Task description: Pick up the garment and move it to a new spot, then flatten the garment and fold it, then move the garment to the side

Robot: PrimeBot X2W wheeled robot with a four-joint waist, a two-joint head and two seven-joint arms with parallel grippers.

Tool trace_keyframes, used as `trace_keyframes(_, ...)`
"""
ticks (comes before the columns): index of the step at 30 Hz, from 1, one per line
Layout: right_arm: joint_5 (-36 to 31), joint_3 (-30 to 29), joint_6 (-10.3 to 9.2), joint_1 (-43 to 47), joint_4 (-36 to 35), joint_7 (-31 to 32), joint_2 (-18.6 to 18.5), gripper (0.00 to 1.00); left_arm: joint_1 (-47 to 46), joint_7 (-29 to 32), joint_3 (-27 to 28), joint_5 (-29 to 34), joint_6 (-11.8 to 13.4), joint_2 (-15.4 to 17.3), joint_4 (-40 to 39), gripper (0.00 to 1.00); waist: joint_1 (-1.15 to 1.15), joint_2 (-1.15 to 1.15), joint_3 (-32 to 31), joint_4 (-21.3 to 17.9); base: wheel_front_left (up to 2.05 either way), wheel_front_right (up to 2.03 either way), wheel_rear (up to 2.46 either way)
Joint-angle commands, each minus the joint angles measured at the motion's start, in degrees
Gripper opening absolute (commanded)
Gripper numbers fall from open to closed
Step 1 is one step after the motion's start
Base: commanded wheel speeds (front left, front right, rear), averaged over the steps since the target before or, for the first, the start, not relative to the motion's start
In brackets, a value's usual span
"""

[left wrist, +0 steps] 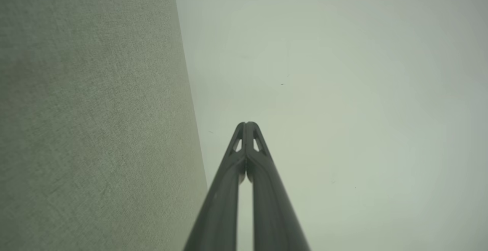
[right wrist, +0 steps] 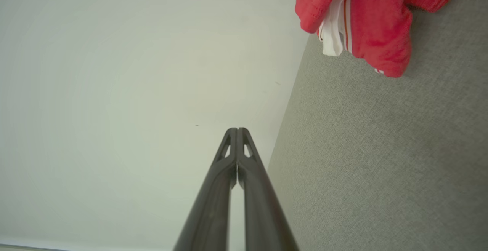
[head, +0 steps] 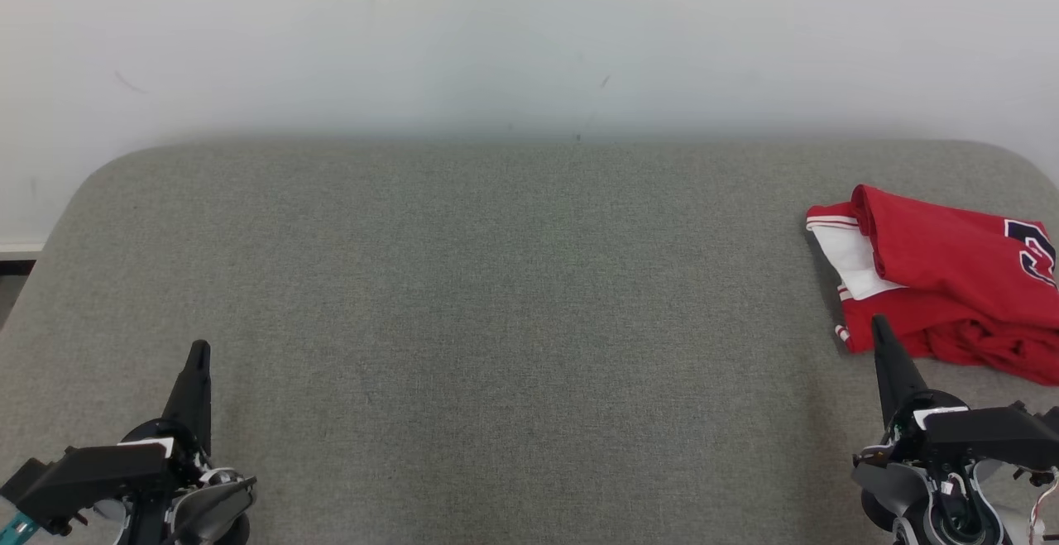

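A red garment (head: 951,280) with white and red striped trim and a dark number lies crumpled at the right edge of the grey table (head: 513,297), partly cut off by the head view's edge. In the right wrist view the garment (right wrist: 366,18) lies at the upper right. My right gripper (head: 879,326) is shut and empty, its tips just in front of the garment's near left corner. At the lower left of the table my left gripper (head: 198,351) is shut too, holding nothing, far from the garment. Both wrist views show the fingertips pressed together, left gripper (left wrist: 246,124) and right gripper (right wrist: 236,130).
A pale wall (head: 529,32) rises right behind the table's far edge. The table's far corners are rounded. A strip of floor (head: 12,280) shows past the left corner.
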Motion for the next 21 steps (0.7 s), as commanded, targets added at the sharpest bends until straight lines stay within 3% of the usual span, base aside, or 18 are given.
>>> trace_keyframes(1, 1.56, -0.28, 0.0, -0.8, -0.34, 0.46, -0.47, 0.0, -0.91, 0.5, 0.55, -1.49, -0.28, 0.15, -0.37, 0.0, 0.0, 0.0, 0.05, -0.05, 0.0, 0.0, 0.0)
trace_keyframes(21, 4.85, -0.47, 0.0, -1.02, -0.49, 0.86, -0.48, 0.0, -1.37, 1.52, 1.28, -4.61, -0.54, -0.08, -0.33, 0.0, 0.0, 0.0, 0.28, -0.26, 0.0, 0.0, 0.0)
